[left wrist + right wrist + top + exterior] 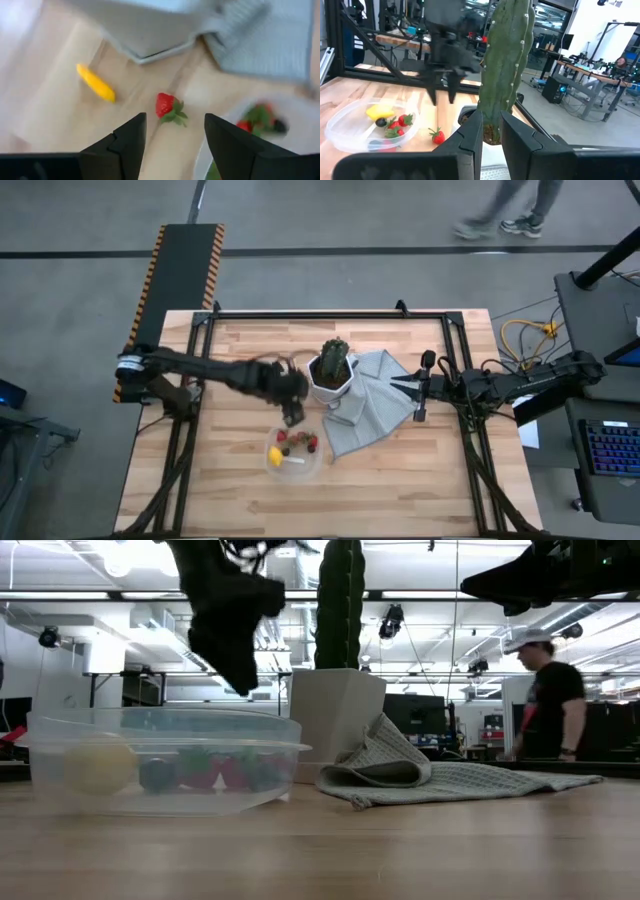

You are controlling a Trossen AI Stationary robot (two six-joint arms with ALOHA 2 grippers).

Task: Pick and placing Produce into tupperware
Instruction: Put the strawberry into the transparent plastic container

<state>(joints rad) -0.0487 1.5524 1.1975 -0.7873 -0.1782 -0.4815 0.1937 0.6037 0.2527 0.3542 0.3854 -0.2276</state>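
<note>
Workshop floor is surrounding a wooden table point(400, 480); a person point(548, 690) in a cap is standing in the room beyond it, seen in the low view.

Left gripper point(292, 412) is hanging above the table just beside the clear tupperware point(293, 470), between it and the white pot point(330, 385) of the cactus point(335, 360). Its fingers point(125, 145) are standing apart, released, grasping nothing. Between them, down on the wood, a single strawberry point(166, 106) is lying outside the container, close to its rim. A yellow elongated piece point(96, 83) is lying on the table farther off in the left wrist view; what it is, hard to tell.

Tupperware is sitting near the table's front, on the left arm's side of the grey cloth point(370, 405). Inside it: a lemon point(275, 455), several strawberries point(300, 442) and a dark berry point(381, 122).

Cloth is lying bunched against the pot and spreading toward the right arm.

Right gripper point(418, 387) is waiting over the cloth's far edge, well apart from the tupperware. Its fingers point(470, 137) are standing close together with a narrow gap showing; nothing is between them. The cactus is showing beyond them, not held.
</note>
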